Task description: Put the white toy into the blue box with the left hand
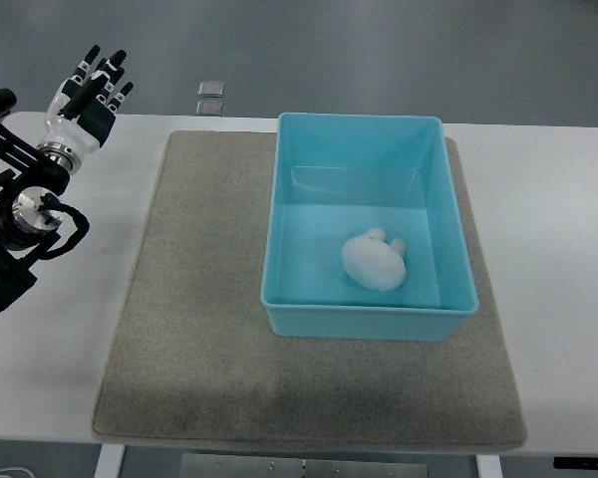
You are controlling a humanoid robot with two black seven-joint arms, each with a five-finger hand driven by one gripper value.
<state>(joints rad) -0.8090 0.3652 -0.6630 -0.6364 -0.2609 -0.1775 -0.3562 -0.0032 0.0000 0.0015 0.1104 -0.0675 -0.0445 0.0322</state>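
At the far left of the picture the robot's left arm (20, 224) comes in from the edge. It is black and silver, with a black cable looped beside it. At its tip, in the upper left of the frame, is the left robot hand (85, 100). The hand is white and black. Its fingers (108, 75) are stretched out and a little spread, and they hold nothing. The hand sits over the upper left corner of the desk (563, 229), well apart from the box.

The desk is white. A big gray-brown mat (204, 299) lies on it and covers most of the middle of the picture.

Just above the desk's far edge, on the gray floor (379, 50), are two small square plates (209, 98), one near the other.

On the right part of the mat stands the blue box (361, 324). It is light blue, open on top, and shaped like a rectangle. Its walls stand straight up.

Inside the box lies the white toy (374, 261). It is soft and round, with two small bumps sticking out at its upper right. It rests on the bottom of the box, in the lower middle part, near the front wall.

To the right of the box there is a strip of mat and then bare white desk.
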